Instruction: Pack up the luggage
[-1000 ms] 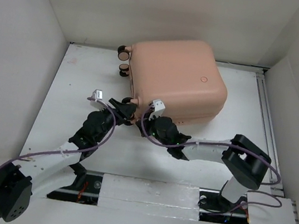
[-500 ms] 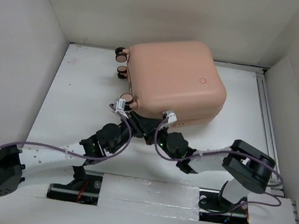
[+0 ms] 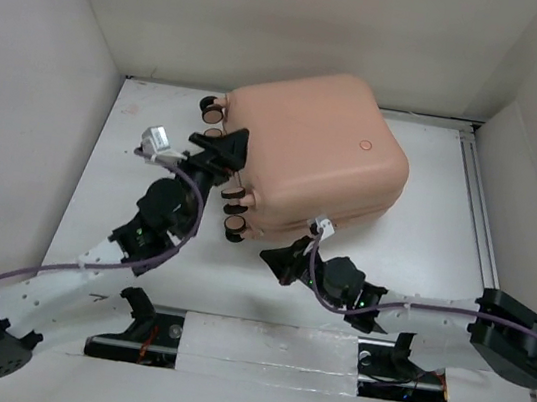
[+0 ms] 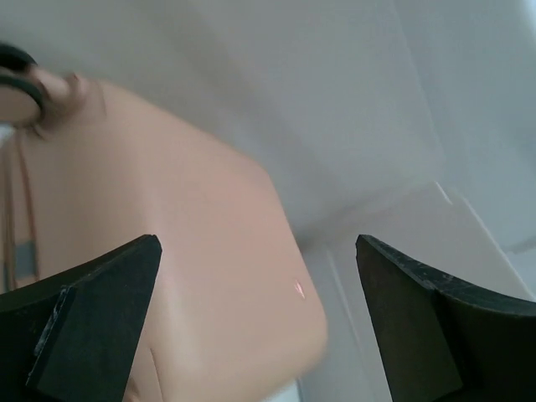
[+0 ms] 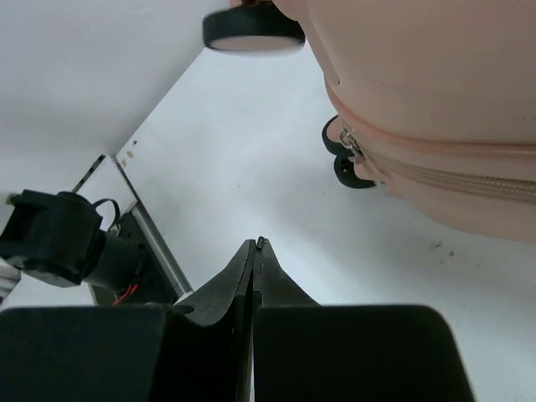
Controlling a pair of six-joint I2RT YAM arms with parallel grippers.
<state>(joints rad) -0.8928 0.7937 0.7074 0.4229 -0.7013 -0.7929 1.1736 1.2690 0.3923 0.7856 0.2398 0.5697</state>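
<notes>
Where one closed luggage (image 3: 317, 148) lies, four caster wheels (image 3: 235, 225) point leftward.

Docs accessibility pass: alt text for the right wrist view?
The right end effector, shut and empty, points at the white table. The closed peach-pink luggage fills the upper right, zip seam and caster wheels showing.

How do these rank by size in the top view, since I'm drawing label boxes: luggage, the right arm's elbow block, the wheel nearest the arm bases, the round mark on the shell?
1. luggage
2. elbow block
3. wheel
4. round mark, only a little smaller than the wheel
</notes>
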